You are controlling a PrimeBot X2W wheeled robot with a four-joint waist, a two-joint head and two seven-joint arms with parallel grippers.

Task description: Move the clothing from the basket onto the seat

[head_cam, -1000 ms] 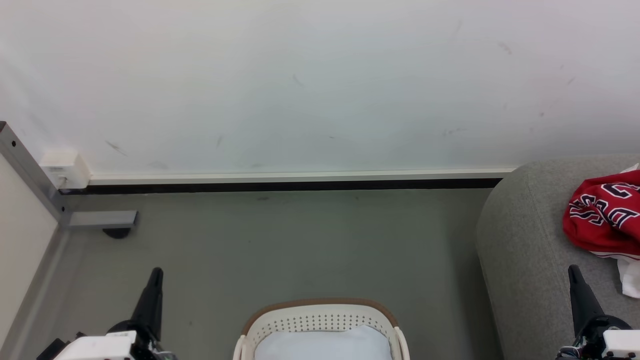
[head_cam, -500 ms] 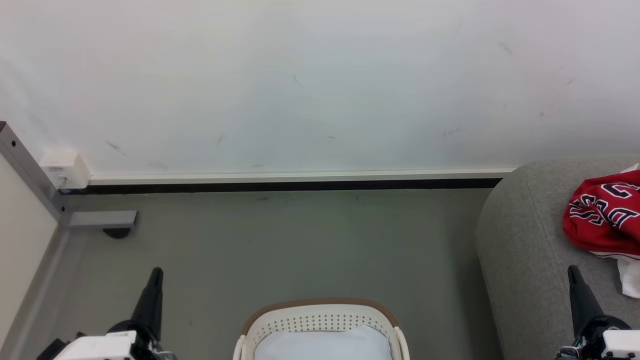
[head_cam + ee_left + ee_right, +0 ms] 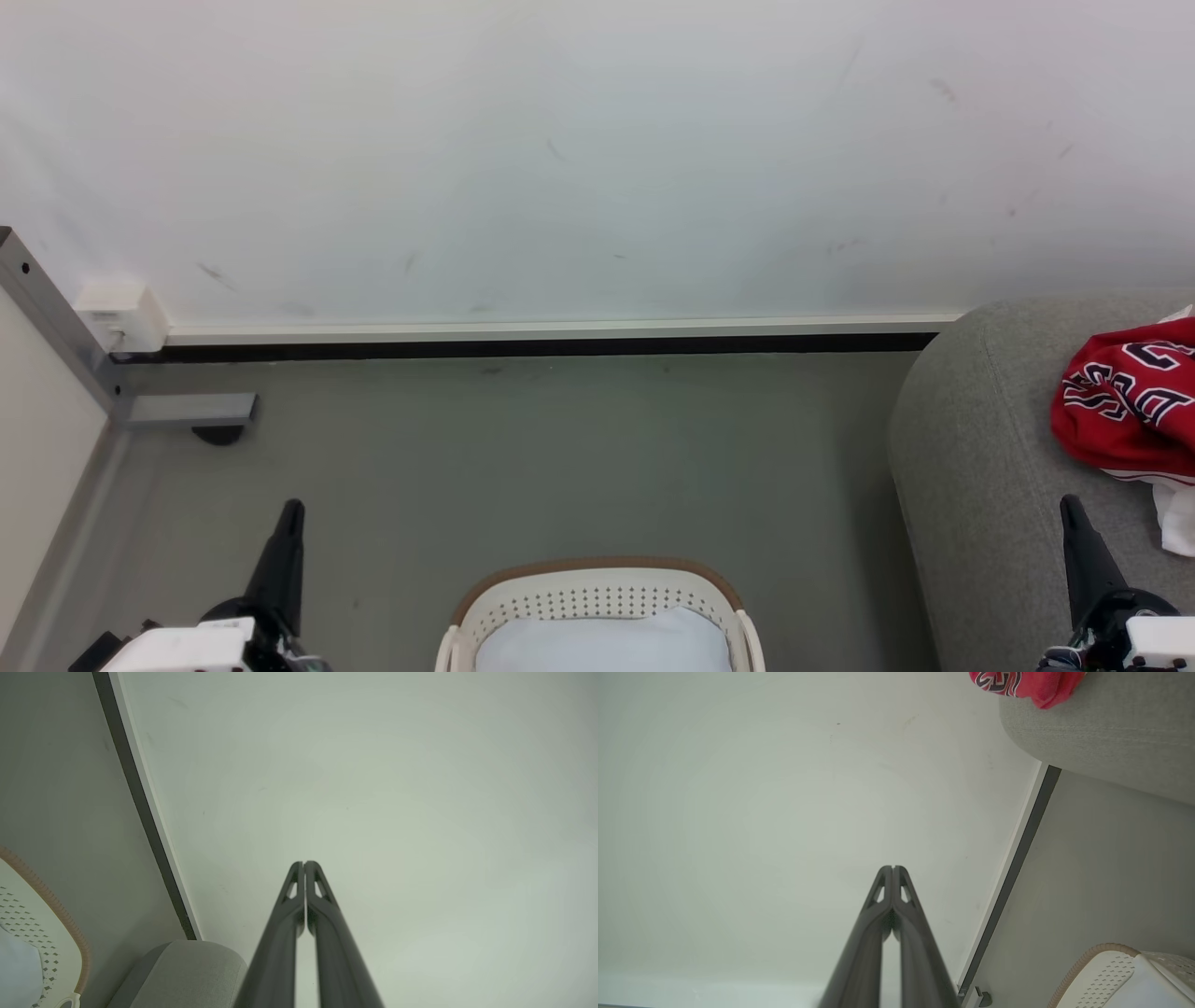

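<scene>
Two long, dark-fingered tools are raised with nothing in them. The left tool (image 3: 292,511) and the right tool (image 3: 1070,506) each have their fingers pressed together into one narrow point, and both wrist views confirm it. Just ahead and to the right of the right tool lies the clothing (image 3: 1125,397), a crumpled red sports garment with black letters outlined in white. It rests on the large grey fabric-upholstered seat (image 3: 976,467). A white fold of cloth (image 3: 1178,523) touches it on the side nearer that tool and is cut off by the picture's edge. I cannot tell whether it belongs to a second garment. Between the two tools, lower down, stands the cream-white, perforated plastic, brown-rimmed basket (image 3: 597,566). The part of its inside that shows is filled by a pale cloth.

The move is not done yet, and the step in hand is probably a check. To do it well, tilt the head down to see the basket's near half before committing. For the cloth that remains, spread the fingers before descending and come straight down inside the walls. Pinch a thick fold, lift it clear of the rim, and set it well in from the seat's rounded edge.
</scene>
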